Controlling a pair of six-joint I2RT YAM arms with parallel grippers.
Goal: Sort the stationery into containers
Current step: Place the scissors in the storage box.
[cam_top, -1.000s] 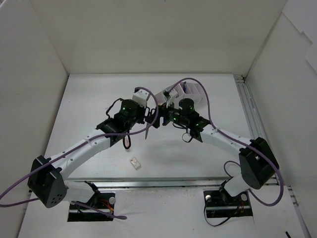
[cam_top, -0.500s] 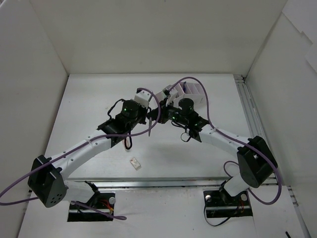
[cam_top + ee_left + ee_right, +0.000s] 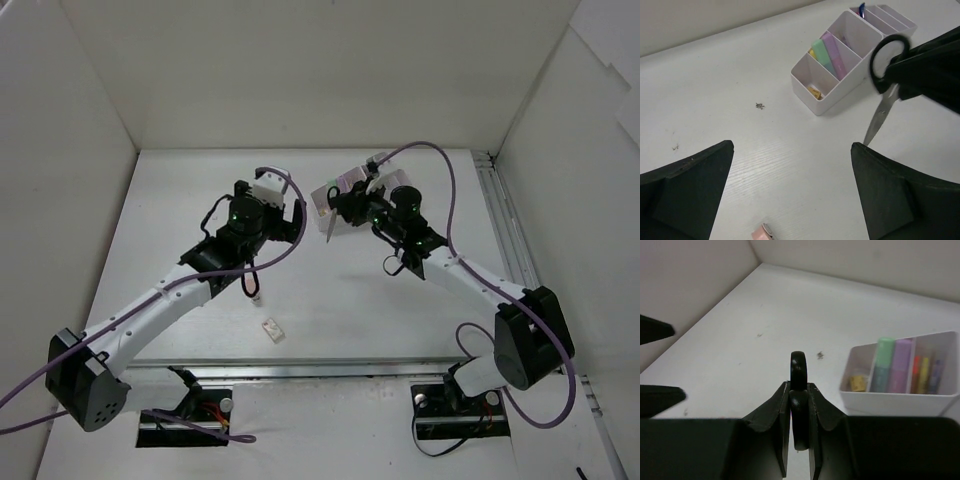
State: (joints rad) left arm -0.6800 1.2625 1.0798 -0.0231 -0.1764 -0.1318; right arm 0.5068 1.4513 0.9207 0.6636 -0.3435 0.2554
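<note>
The black-handled scissors (image 3: pixel 328 220) hang blades down above the table, and my right gripper (image 3: pixel 341 200) is shut on their handle (image 3: pixel 799 374). In the left wrist view the scissors (image 3: pixel 881 112) hang beside the white and pale-lilac organizer (image 3: pixel 826 100). It holds green and lilac markers (image 3: pixel 829 55), a small yellow piece and a blue pen. From above, the organizer (image 3: pixel 352 180) is partly hidden behind the right arm. My left gripper (image 3: pixel 282 222) stands open and empty to the left of the scissors, its jaws wide apart (image 3: pixel 790 147).
A small pale eraser (image 3: pixel 272 329) lies near the table's front edge. A pale pink item (image 3: pixel 762 233) lies just below the left jaws. White walls enclose the table on three sides. Purple cables loop off both arms.
My left gripper has opened, let go of the scissors and drawn back to the left. My right gripper has shut on the handle and carried the scissors right, towards the organizer.
</note>
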